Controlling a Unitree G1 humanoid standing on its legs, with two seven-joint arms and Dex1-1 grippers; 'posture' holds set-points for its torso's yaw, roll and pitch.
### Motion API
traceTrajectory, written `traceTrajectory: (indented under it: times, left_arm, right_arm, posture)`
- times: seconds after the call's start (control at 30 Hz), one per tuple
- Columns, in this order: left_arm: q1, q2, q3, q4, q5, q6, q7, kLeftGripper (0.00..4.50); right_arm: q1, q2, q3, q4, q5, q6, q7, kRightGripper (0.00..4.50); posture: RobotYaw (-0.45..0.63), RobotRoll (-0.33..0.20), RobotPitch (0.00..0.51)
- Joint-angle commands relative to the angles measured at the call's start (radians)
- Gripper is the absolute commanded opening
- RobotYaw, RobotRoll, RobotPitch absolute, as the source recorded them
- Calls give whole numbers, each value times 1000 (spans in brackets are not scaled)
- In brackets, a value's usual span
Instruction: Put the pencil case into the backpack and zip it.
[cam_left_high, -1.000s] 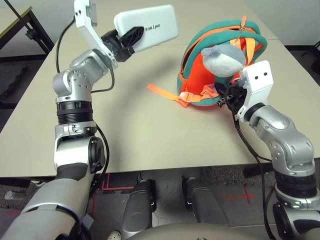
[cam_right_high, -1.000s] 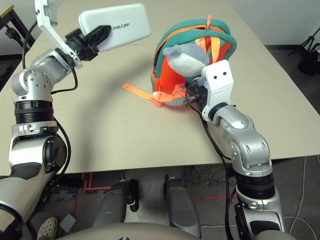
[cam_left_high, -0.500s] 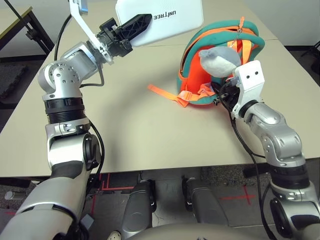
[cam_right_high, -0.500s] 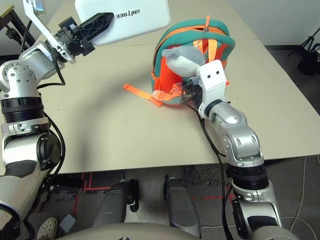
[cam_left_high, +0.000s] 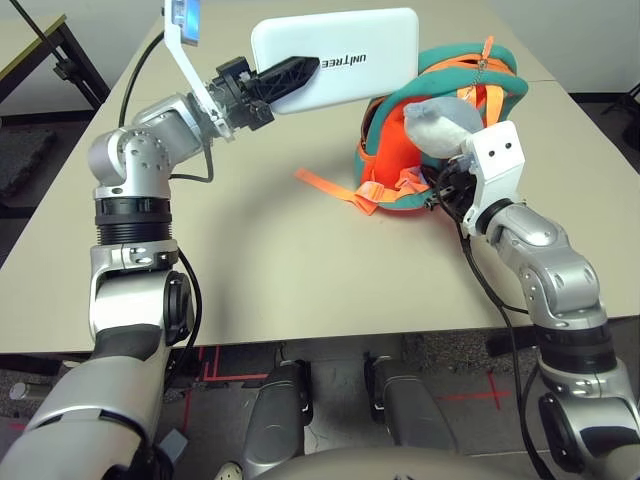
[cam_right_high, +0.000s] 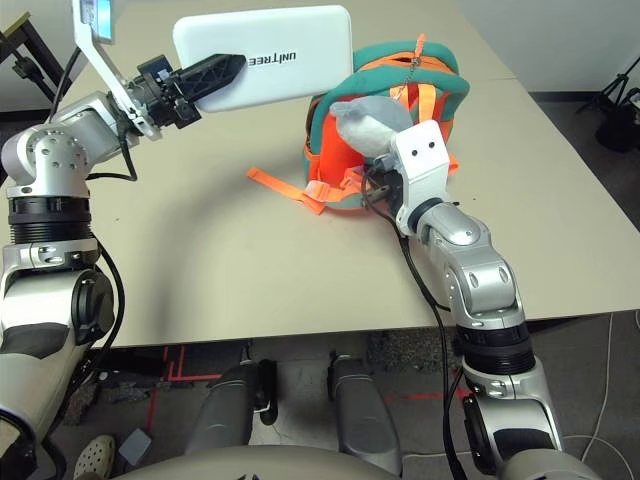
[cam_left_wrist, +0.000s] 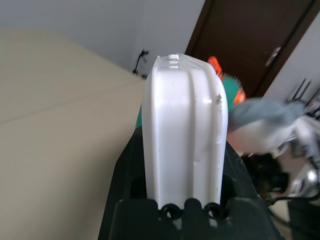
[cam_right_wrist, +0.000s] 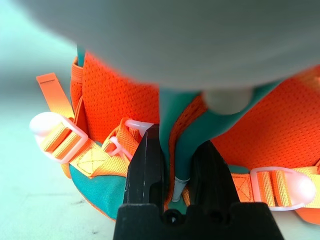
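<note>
Since a second ago the left arm has swung the pencil case (cam_left_high: 335, 58) across toward the backpack (cam_left_high: 400, 165), so the case's far end now overlaps the teal rim of the bag in the head views, and the case lies nearly level instead of tilted.

Underneath is the worktop (cam_left_high: 280, 260), a beige table. The backpack stands toward its far right part, well back from the near edge, bright orange with teal trim; one orange strap (cam_left_high: 325, 185) trails out flat onto the worktop toward the left. A grey-white plush toy (cam_left_high: 440, 122) hangs on the side of the bag that faces the robot.

The pencil case is held in the air above the worktop, on its long edge, flat side toward the robot with its dark lettering showing. The left gripper (cam_left_high: 290, 75) is clamped on one short end of it, a black finger on each broad face, as the left wrist view shows.

The right gripper (cam_right_wrist: 175, 172) sits low against the backpack's front, just under the plush toy. Its fingers (cam_right_wrist: 146, 165) stand narrow, pinching a teal strip of the bag's trim between them.
</note>
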Motion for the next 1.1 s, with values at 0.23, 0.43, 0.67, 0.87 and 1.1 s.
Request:
traceTrajectory:
  times: [0.23, 0.43, 0.67, 0.87, 1.1]
  left_arm:
    - [-115, -23, -128, 164, 160, -140, -172, 1253]
    - [-198, -60, -200, 339, 270, -257, -307, 1253]
    - [-302, -149, -221, 579, 390, -418, -333, 1253]
    - [-350, -240, -193, 715, 456, -534, -236, 1253]
    - [-359, -240, -141, 707, 453, -544, -214, 3060]
  right_arm:
    - [8, 11, 37, 20, -1, 30, 20, 383]
    - [-2, 12, 39, 32, -8, 22, 24, 383]
    - [-2, 14, 46, 34, -13, 13, 21, 383]
    - [0, 25, 53, 36, -23, 4, 20, 383]
    - [2, 25, 52, 41, -32, -8, 23, 383]
  posture:
    - [-131, 0, 168]
    - [-134, 0, 166]
    - [-145, 0, 161]
    - [-155, 0, 152]
    - [-150, 0, 152]
